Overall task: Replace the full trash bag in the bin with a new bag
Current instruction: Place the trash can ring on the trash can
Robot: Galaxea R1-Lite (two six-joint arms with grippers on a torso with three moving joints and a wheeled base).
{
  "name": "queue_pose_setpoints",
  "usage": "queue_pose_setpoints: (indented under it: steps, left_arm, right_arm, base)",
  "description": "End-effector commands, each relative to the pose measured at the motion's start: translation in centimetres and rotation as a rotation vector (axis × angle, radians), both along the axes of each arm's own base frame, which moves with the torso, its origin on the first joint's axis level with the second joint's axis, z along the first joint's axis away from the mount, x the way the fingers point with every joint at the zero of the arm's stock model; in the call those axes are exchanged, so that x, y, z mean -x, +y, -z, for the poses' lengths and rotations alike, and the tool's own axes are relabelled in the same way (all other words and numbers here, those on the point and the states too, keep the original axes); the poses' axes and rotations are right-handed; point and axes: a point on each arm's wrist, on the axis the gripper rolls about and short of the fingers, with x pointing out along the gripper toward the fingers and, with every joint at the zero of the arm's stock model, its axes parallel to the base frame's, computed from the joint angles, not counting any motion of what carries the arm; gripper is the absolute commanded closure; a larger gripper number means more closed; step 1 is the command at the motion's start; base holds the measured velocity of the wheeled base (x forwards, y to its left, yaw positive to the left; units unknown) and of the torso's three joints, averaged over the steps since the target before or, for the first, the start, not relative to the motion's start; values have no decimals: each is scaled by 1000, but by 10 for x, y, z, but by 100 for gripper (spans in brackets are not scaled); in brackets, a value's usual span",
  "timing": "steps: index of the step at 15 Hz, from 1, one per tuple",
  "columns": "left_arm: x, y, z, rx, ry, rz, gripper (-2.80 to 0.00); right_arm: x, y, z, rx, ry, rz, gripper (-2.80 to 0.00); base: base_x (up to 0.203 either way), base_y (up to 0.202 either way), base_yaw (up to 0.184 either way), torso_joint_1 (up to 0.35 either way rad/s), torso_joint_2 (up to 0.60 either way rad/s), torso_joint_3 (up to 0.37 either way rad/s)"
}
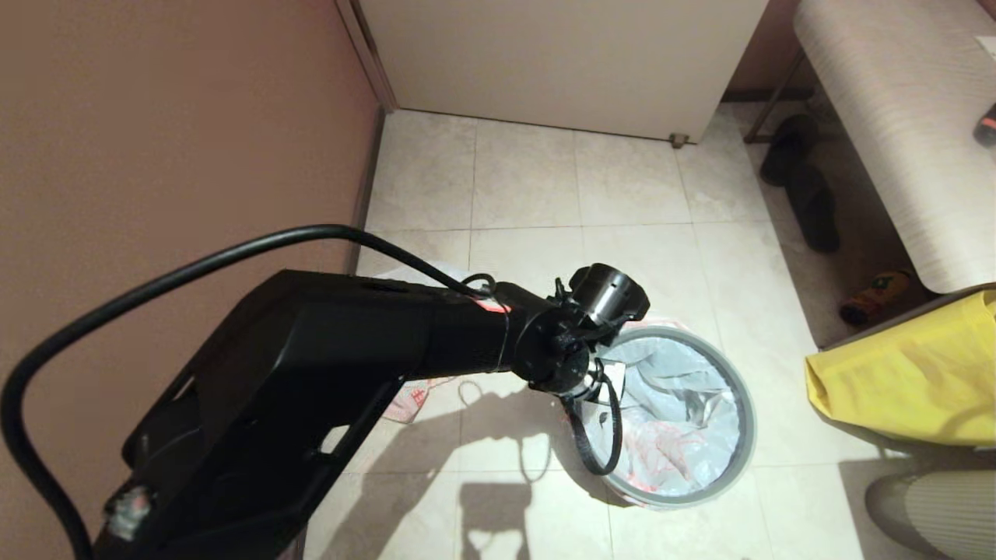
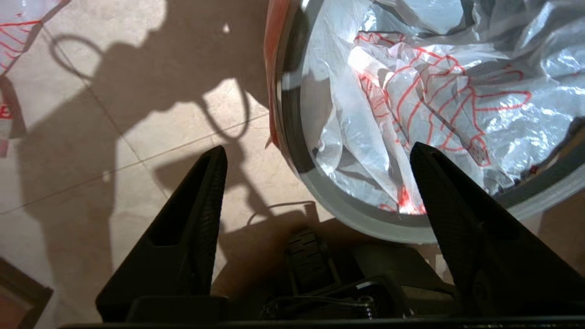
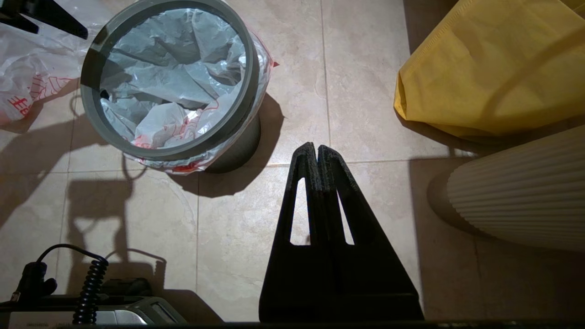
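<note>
The left arm [image 1: 311, 373] fills the foreground, reaching to the bin [image 1: 743, 435] on the tiled floor [image 1: 529, 179]. The new bag [image 2: 434, 105] lines the bin under its grey rim ring [image 3: 249, 91]. The left gripper [image 2: 320, 160] gapes wide over the rim, empty. The right gripper [image 3: 316, 151] hangs pinched closed.

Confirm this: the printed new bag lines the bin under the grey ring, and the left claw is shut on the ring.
Not quite. The left claw is open, holding nothing, above the grey ring, as the left wrist view shows. The new bag does line the bin.
</note>
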Motion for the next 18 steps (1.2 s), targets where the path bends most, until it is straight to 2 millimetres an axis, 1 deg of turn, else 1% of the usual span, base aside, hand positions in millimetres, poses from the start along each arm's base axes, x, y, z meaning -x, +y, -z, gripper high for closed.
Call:
queue_pose_setpoints:
  steps: [1,2,3,4,6,9,10,12,14,15,16,18]
  left_arm:
    - [18,13,-30,31,-24,-7,-280]
    - [23,20,-37,39,-24,-16,0]
    - [26,29,-44,50,-26,-26,0]
    - [24,36,-52,74,-40,-41,0]
    - [20,35,-54,119,-53,-42,0]
    - [15,38,-53,246,68,21,0]
    - [10,42,-48,282,132,57,0]
    - [-8,51,-30,312,194,61,0]
    - [-22,52,-19,357,200,81,0]
    - [-26,50,-10,372,218,101,0]
    - [-27,48,-6,382,229,116,0]
    - [-25,45,-1,383,244,122,0]
  right_arm:
    - [0,0,0,0,1,0,0]
    - [0,0,0,0,1,0,0]
    - [0,0,0,0,1,0,0]
    - [0,0,0,0,1,0,0]
    - [0,0,0,0,1,0,0]
    - [0,0,0,1,1,0,0]
    - [0,0,0,5,2,-2,0]
    - [0,0,0,22,10,-21,0]
    - [0,0,0,-3,2,-15,0]
    - [0,0,-1,18,-2,-16,0]
    - [1,0,-7,63,-11,-26,0]
    - [-2,1,-32,123,10,-54,0]
  base:
    - [0,0,0,0,0,0]
    - [0,0,0,0,0,0]
    - [0,0,0,0,0,0]
    - [0,0,0,0,0,0]
    - [0,0,0,0,0,0]
    - [0,0,0,0,0,0]
    - [0,0,0,0,0,0]
    - [0,0,0,0,0,0]
    - [0,0,0,0,0,0]
    - [0,0,0,0,0,0]
    - [0,0,0,0,0,0]
    - [0,0,0,0,0,0]
